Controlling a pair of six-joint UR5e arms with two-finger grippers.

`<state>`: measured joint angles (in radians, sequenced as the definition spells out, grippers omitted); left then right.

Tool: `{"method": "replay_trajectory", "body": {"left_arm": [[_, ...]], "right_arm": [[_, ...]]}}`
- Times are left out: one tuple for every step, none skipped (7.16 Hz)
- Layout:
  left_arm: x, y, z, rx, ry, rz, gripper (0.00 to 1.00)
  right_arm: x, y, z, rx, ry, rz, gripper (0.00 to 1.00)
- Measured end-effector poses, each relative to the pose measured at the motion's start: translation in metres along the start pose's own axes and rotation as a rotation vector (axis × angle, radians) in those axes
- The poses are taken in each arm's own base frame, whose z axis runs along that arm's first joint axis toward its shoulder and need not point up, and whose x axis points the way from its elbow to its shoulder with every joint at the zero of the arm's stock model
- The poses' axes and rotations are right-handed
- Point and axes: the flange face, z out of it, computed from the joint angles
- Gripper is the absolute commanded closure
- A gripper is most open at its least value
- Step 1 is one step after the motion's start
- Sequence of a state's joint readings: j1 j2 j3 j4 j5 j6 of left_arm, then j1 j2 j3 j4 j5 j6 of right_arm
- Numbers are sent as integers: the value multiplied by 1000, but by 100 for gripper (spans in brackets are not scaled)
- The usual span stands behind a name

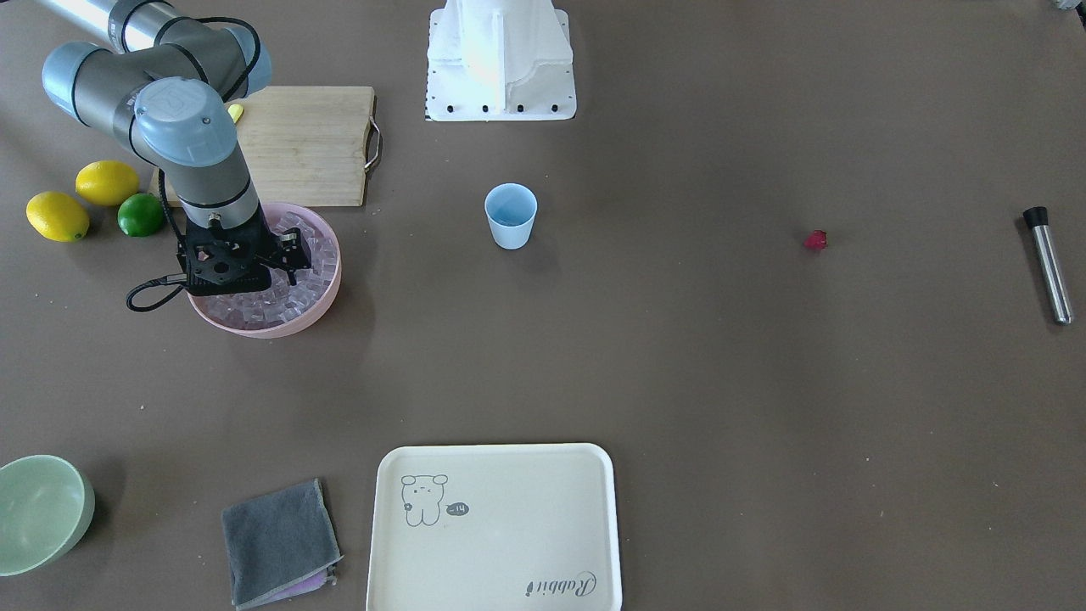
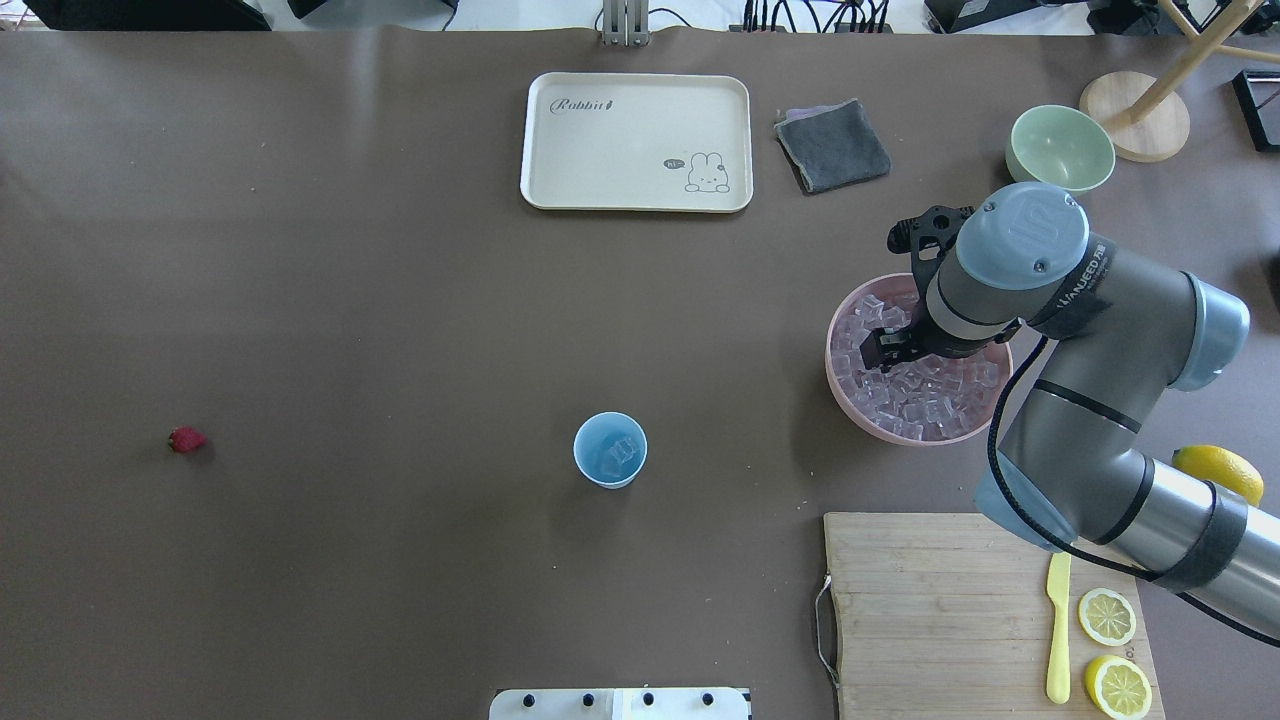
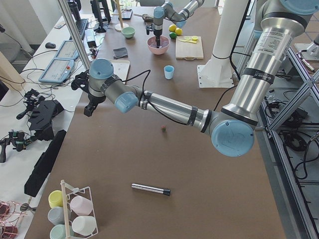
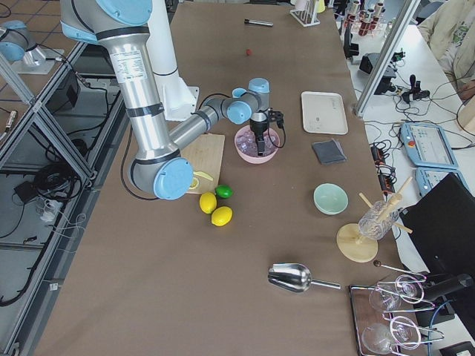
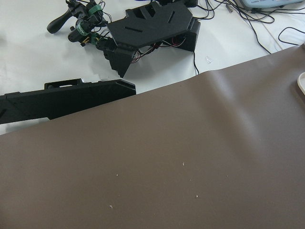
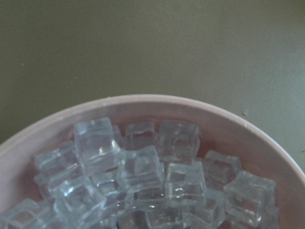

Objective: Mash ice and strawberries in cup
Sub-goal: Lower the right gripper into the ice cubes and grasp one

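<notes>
The brown tabletop [image 2: 400, 300] has the work split across it. The right arm [image 2: 1090, 340] reaches in from the robot's right and points straight down into the pink bowl [image 2: 905, 438]. The left arm [image 3: 164, 107] stretches out towards the far edge on the robot's left, well away from everything.

The blue cup [image 1: 512, 231] stands upright near the middle of the tabletop, well apart from the bowl. It already has a few cubes [image 2: 620, 452] inside.

The right hand [image 2: 885, 345] is down among the ice [image 6: 143, 167] heaped in the bowl. I cannot tell whether its fingers are apart or clamped on a cube. The left hand [image 3: 88, 110] is wide open.

The step looks like fetching another cube. To do it well, the hand should pick one cube lying free on top of the heap and close squarely on two flat faces, since wet ice slips. Then it should lift straight up clear of the rim before crossing to the cup.

The strawberry [image 2: 187, 439] lies alone on the robot's left, not yet in the cup.
</notes>
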<state>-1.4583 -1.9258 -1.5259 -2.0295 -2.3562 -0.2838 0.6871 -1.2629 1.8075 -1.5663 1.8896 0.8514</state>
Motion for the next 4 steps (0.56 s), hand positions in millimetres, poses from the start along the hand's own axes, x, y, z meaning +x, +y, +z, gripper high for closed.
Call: {"method": "replay_trajectory", "body": {"left_arm": [[1, -1, 0, 1, 1, 2, 2], [2, -2, 0, 2, 1, 2, 2], [2, -2, 0, 2, 1, 3, 2], [1, -2, 0, 1, 1, 2, 2]], "right_arm": [[-1, -1, 0, 3, 2, 0, 100], [2, -4, 0, 5, 7, 5, 100], [-1, -1, 1, 3, 5, -1, 100], [-2, -2, -2, 8, 1, -2, 100]]}}
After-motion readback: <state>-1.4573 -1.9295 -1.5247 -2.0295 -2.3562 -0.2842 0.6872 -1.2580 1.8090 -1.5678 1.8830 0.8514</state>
